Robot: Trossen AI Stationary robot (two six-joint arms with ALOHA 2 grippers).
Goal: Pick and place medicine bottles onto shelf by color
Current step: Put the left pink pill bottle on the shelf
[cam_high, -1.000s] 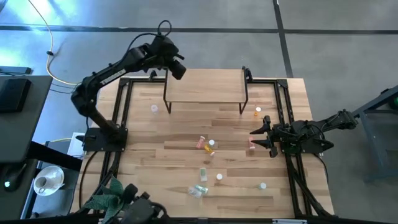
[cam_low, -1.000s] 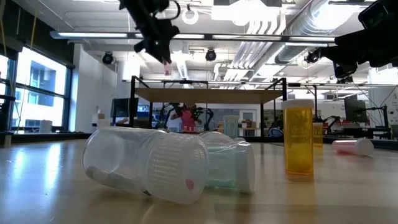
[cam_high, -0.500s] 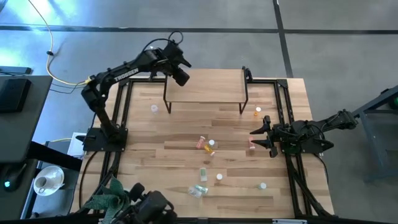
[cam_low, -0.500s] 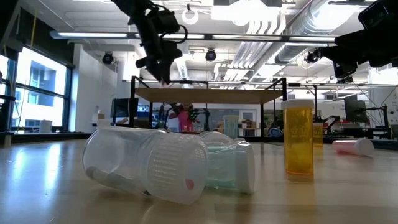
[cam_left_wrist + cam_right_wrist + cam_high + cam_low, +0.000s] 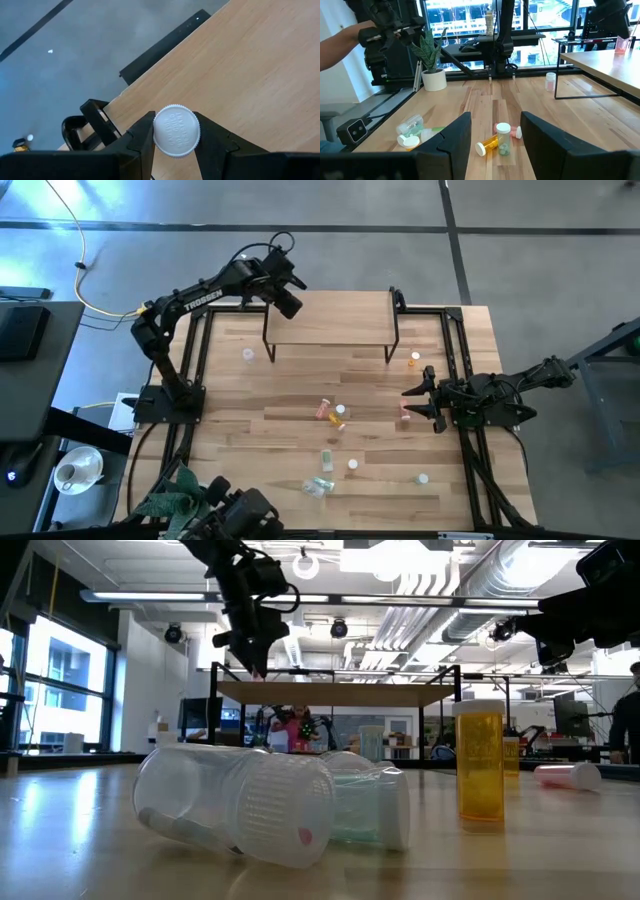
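Gripping white-capped bottle (image 5: 176, 130), left gripper (image 5: 172, 137) leaves its pink body in view; right gripper (image 5: 495, 131) jaws apart, empty.

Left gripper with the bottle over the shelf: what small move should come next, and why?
Probably a short descent onto the shelf. The left gripper is shut on a white-capped bottle above the shelf's left end, with no other bottle visible on the shelf. The right gripper waits open near the table's right side.
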